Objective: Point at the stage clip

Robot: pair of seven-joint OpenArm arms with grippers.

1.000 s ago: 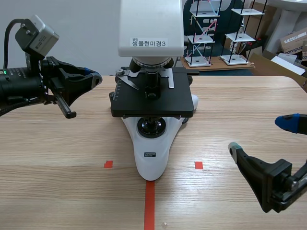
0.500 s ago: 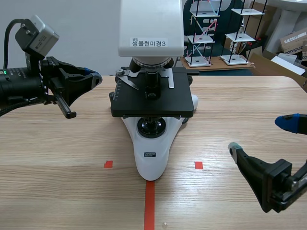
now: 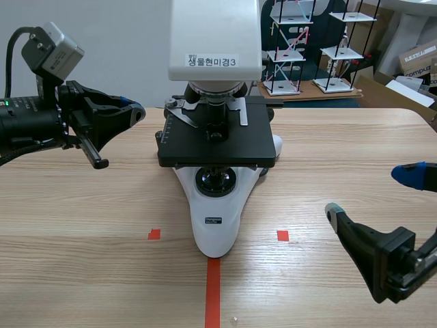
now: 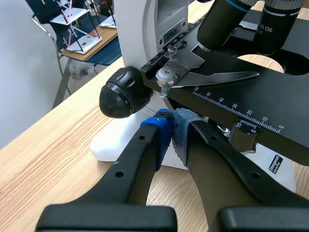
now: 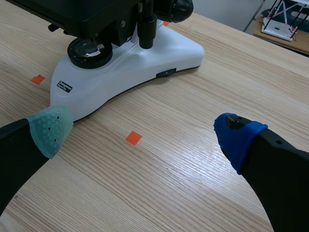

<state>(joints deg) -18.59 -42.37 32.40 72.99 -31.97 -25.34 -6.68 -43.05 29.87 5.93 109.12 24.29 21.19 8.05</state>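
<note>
the left gripper (image 4: 171, 126) hangs above the table (image 3: 82, 205) on its left side. its two fingers are closed, the blue pads pressed together, with nothing between them. its tip aims at the left edge of the stage (image 3: 218, 145), just beside the black knob (image 4: 120, 93) and a little lower than the stage top. the scene view shows a small gap between tip and stage. the clip (image 4: 217, 78) is a thin silver blade lying flat on the stage's rear left part. it is fixed by a round screw at the stage's left edge, and its point runs toward the objectives (image 4: 219, 24). it lies just ahead of and above the closed tip, apart from it. the white microscope (image 3: 215, 219) stands mid-table, the front of its base at the end of the long tape line. the right gripper (image 3: 372, 193) sits low over the table's right side, spread wide and holding nothing, well apart from the microscope.
</note>
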